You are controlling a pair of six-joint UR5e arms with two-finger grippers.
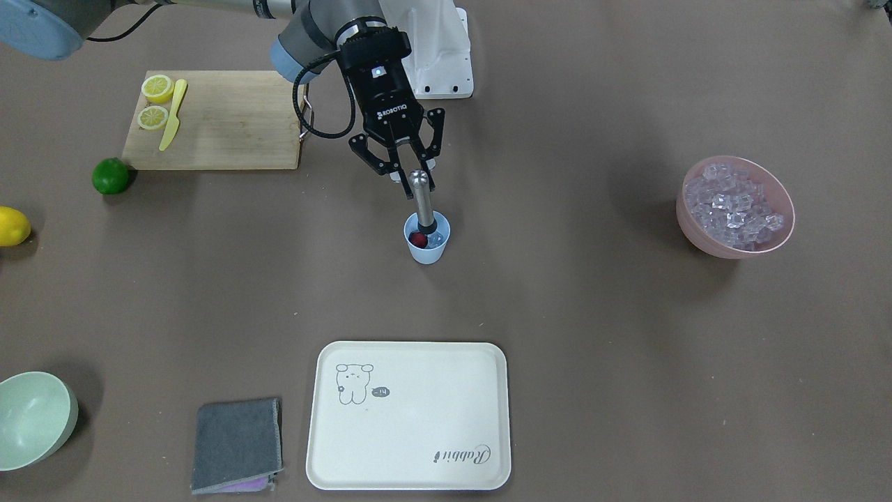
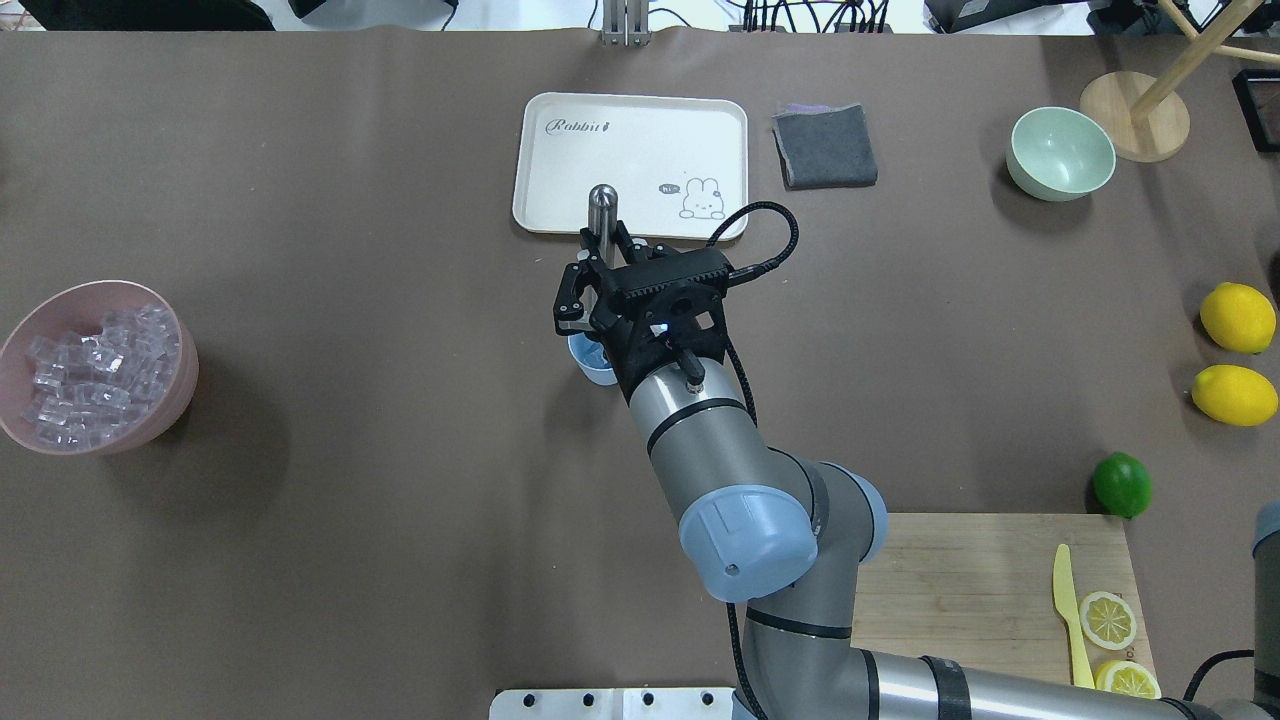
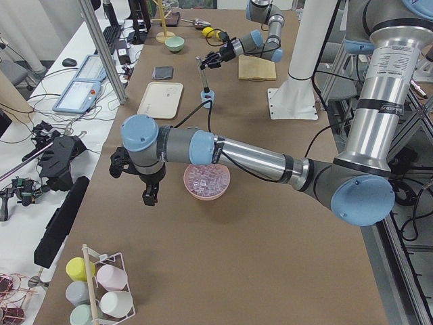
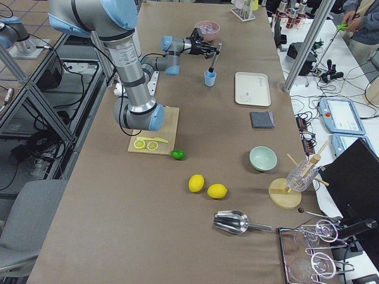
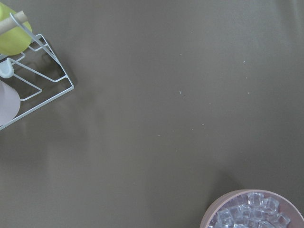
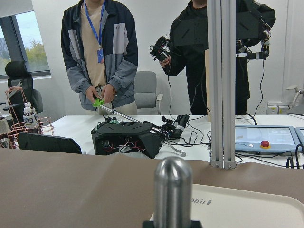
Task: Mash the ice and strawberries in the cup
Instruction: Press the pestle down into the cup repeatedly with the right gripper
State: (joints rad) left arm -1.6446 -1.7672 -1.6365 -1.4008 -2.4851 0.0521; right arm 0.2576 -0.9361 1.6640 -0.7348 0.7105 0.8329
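Note:
The light-blue cup (image 1: 427, 251) stands mid-table and also shows in the overhead view (image 2: 588, 370). Inside it lie the red strawberry (image 1: 418, 239) and a clear ice cube (image 1: 437, 240). A steel muddler (image 1: 421, 199) stands in the cup, leaning slightly. My right gripper (image 1: 412, 169) reaches in level and is shut on the muddler's upper shaft (image 2: 602, 215). The muddler's rounded head shows in the right wrist view (image 6: 173, 190). My left gripper (image 3: 150, 196) hangs beside the pink bowl of ice (image 3: 206, 181); it is wide open.
The pink bowl (image 1: 704, 237) stands far to the robot's left. A white tray (image 1: 418, 425), grey cloth (image 1: 237, 443) and pale green bowl (image 1: 31, 418) lie on the operators' side. A cutting board (image 1: 230, 125) with lemon halves and knife, a lime (image 1: 111, 176) and two lemons (image 1: 10, 226) are on the right side.

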